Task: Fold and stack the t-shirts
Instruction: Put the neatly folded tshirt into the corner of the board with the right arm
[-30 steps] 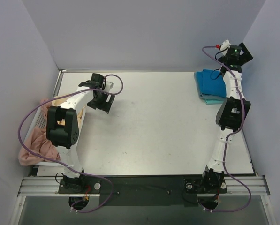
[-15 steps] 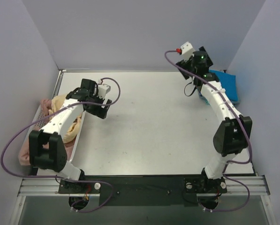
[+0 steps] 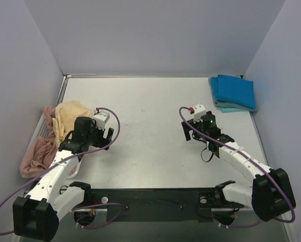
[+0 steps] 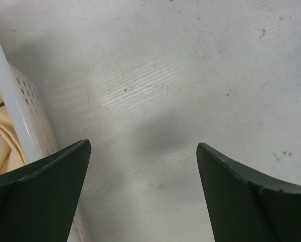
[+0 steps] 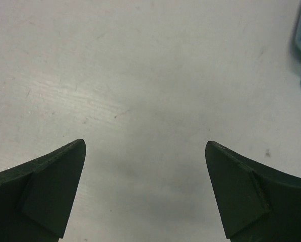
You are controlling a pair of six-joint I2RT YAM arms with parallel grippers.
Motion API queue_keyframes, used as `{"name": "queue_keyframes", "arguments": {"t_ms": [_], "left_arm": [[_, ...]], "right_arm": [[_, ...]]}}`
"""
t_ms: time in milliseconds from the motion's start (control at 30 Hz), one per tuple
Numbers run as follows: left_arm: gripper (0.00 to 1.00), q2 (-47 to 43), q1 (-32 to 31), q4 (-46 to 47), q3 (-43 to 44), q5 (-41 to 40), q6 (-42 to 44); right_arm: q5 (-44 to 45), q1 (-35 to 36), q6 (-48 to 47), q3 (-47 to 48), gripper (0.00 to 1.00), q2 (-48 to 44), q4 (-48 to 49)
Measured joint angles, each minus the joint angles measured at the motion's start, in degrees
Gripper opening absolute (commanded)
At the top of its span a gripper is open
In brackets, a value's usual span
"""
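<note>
Top, left-wrist and right-wrist views of 2 arms over a pale grey table (image 3: 155, 101).

Left gripper (image 4: 142, 146): the jaws stand wide apart with nothing between them; only bare table surface shows in the gap. In the top view this gripper sits low over the left part of the table, just beside a white perforated basket (image 4: 32, 111).

Right gripper (image 5: 144, 142): the jaws are likewise spread wide and hold nothing, with bare table between the fingers. In the top view it is right of the table's centre, a short way from the folded stack.

T-shirts, 5 in all.
- The bright blue t-shirt (image 3: 233, 89) lies folded at the far right corner of the table.
- The dull teal t-shirt (image 3: 230, 107) lies folded beneath it, its near edge showing past the blue one; these 2 and a bright turquoise one at the bottom form a stack. A corner of the stack enters the right-wrist view at the right edge.
- The pale yellow-orange t-shirt (image 3: 69, 113) is bunched, unfolded, on the basket at the left edge of the table; a fold of it shows behind the basket wall in the left-wrist view.
- The dusty pink t-shirt (image 3: 35, 156) is crumpled beside and partly under the yellow-orange one, hanging toward the near left side.

Neither gripper touches any cloth.
</note>
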Motion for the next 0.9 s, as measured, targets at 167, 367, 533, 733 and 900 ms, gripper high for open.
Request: {"name": "queue_keyframes", "arguments": {"t_ms": [167, 367, 533, 733, 900], "left_arm": [[0.97, -5.5, 0.3, 9.8, -11.7, -6.5, -2.2], [0.95, -10.0, 1.6, 22.8, -17.7, -12.4, -7.3], [0.93, -12.7, 1.9, 30.9, -22.7, -14.6, -8.6], [0.93, -14.4, 1.9, 35.5, -25.6, -15.8, -8.9], [0.94, -14.6, 2.0, 36.0, -25.7, -16.2, -9.8]], "right_arm": [[3.8, 0.0, 6.1, -11.7, 1.00, -7.2, 4.8], [9.4, 0.0, 7.2, -21.4, 1.00, -15.2, 14.8], [11.3, -0.4, 7.3, -30.6, 1.00, -20.7, 20.9], [12.7, -1.7, 9.1, -34.7, 1.00, -27.2, 22.6], [12.7, -2.8, 10.1, -34.7, 1.00, -27.6, 24.0]]}}
